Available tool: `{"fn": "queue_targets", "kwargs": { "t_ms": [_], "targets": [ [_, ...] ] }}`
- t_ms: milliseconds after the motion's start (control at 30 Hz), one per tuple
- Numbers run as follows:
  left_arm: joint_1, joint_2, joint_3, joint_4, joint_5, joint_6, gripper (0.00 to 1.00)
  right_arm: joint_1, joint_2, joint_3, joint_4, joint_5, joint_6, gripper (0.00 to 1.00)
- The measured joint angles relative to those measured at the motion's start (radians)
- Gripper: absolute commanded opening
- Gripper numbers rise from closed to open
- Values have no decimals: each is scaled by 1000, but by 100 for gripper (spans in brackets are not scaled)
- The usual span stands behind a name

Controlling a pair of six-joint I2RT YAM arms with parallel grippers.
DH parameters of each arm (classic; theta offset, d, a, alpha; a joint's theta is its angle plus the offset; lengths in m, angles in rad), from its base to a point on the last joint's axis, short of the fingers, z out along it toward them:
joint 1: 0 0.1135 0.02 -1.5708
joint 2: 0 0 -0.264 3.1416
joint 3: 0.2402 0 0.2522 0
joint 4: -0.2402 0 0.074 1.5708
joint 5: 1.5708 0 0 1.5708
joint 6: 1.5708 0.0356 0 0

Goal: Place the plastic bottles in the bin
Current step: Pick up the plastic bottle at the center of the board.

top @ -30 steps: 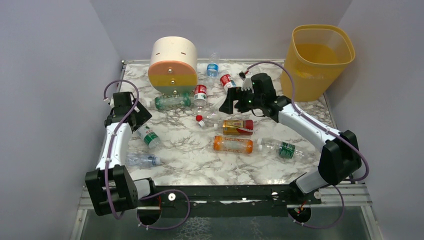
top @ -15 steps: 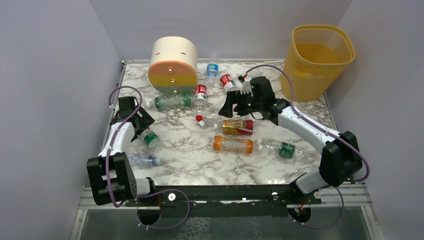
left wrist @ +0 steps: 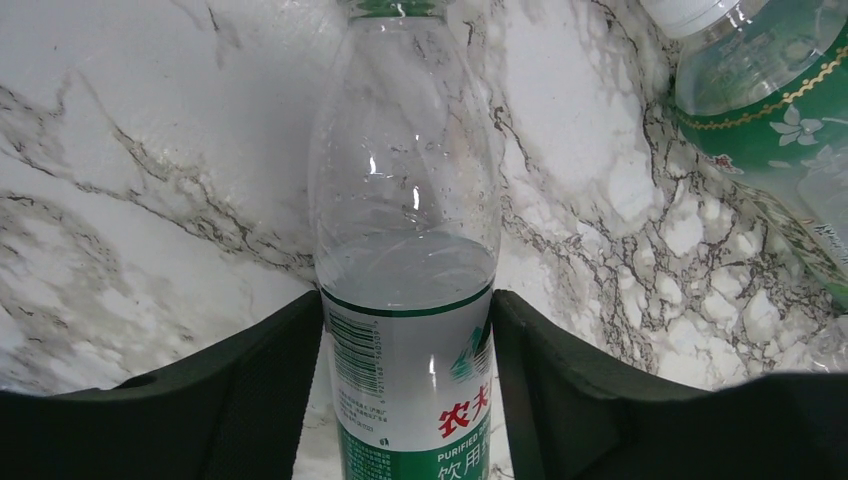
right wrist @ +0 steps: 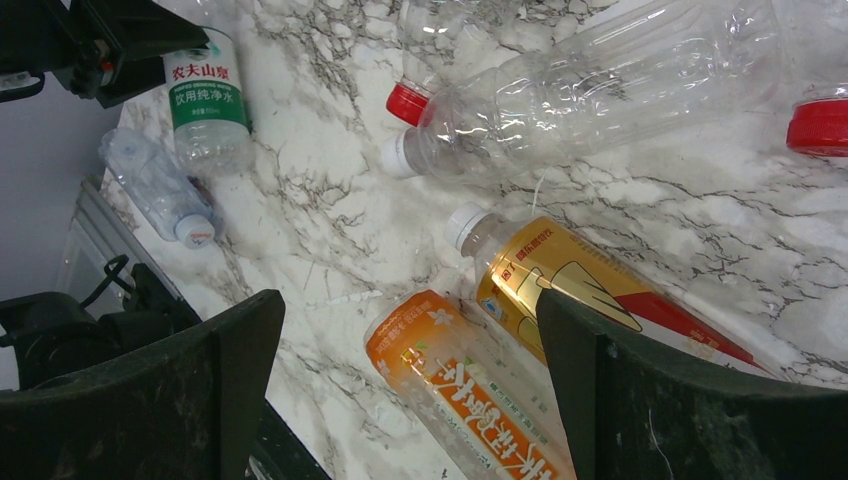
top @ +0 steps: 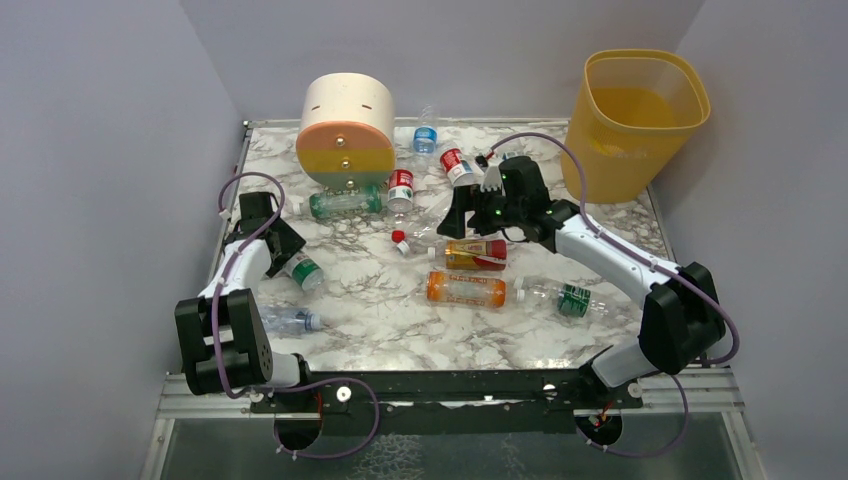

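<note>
A clear plastic bottle with a green and white label [top: 304,270] lies at the table's left side. My left gripper [top: 283,254] is closing on it. In the left wrist view both black fingers are at the label's sides [left wrist: 407,310], with the bottle's clear neck [left wrist: 405,190] pointing away. My right gripper [top: 468,205] hangs open above the middle of the table. The orange bottle [right wrist: 480,390] shows between its spread fingers [right wrist: 408,305], and the gold bottle [right wrist: 570,285] lies beside it. The yellow-orange bin [top: 622,150] stands at the far right corner.
The round drawer unit [top: 346,130] stands at the back, with several bottles around it [top: 345,203] [top: 401,187] [top: 426,135]. A clear red-capped bottle [top: 420,238], a green-labelled one [top: 560,297] and a small clear one [top: 285,320] also lie on the marble top.
My left gripper came down and forward over the green-labelled bottle and began closing from wide open onto its label. The right gripper drifted slightly and stayed open.
</note>
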Motion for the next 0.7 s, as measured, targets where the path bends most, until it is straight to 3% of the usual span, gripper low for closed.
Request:
{"fn": "queue_targets", "kwargs": {
  "t_ms": [133, 500, 700],
  "targets": [
    [1, 0, 0, 15, 8, -2, 44, 1, -3, 0, 0, 0, 0, 100],
    [1, -104, -18, 12, 134, 4, 44, 5, -35, 0, -11, -6, 6, 100],
    [1, -222, 15, -19, 292, 5, 44, 8, -35, 0, 11, -132, 29, 100]
  ]
}}
